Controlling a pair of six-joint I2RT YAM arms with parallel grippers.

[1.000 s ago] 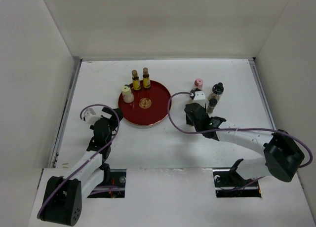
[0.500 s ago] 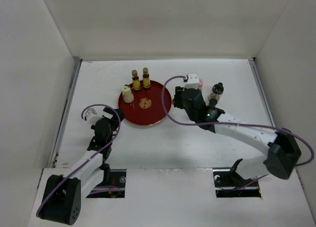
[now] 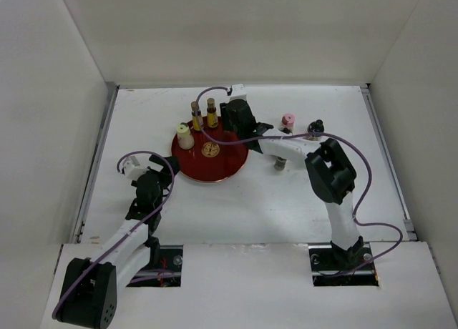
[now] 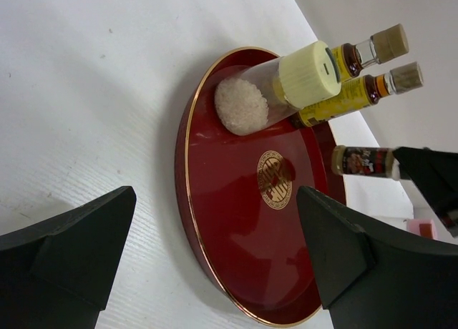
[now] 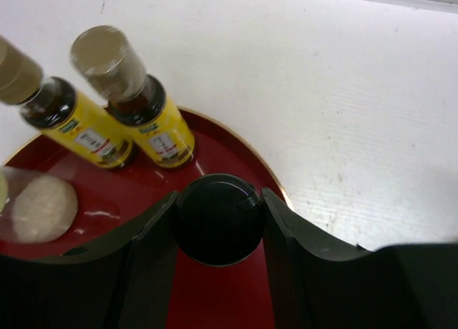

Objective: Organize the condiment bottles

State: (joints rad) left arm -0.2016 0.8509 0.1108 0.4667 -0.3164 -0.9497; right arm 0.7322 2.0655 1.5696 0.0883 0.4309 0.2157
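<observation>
The round red tray [image 3: 215, 170] holds two slim yellow-amber bottles [image 3: 196, 117] [image 3: 212, 113] and a cream-white bottle [image 3: 185, 136]. My right gripper [image 3: 237, 119] is shut on a dark-capped glass shaker [image 5: 218, 218] over the tray's back right part. I cannot tell whether the shaker touches the tray. The shaker also shows in the left wrist view [image 4: 361, 161]. A pink-capped bottle [image 3: 288, 121] and another dark-capped shaker [image 3: 315, 128] stand right of the tray. My left gripper [image 3: 160, 169] is open and empty at the tray's left front rim [image 4: 187, 200].
A small shaker [image 3: 279, 163] stands by the right arm's forearm, partly hidden. The right arm's purple cable loops over the tray's back. White walls enclose the table on the left, back and right.
My right arm has swung left from the bottles on the right to the tray, carrying a dark-capped shaker. The left arm has not moved.
</observation>
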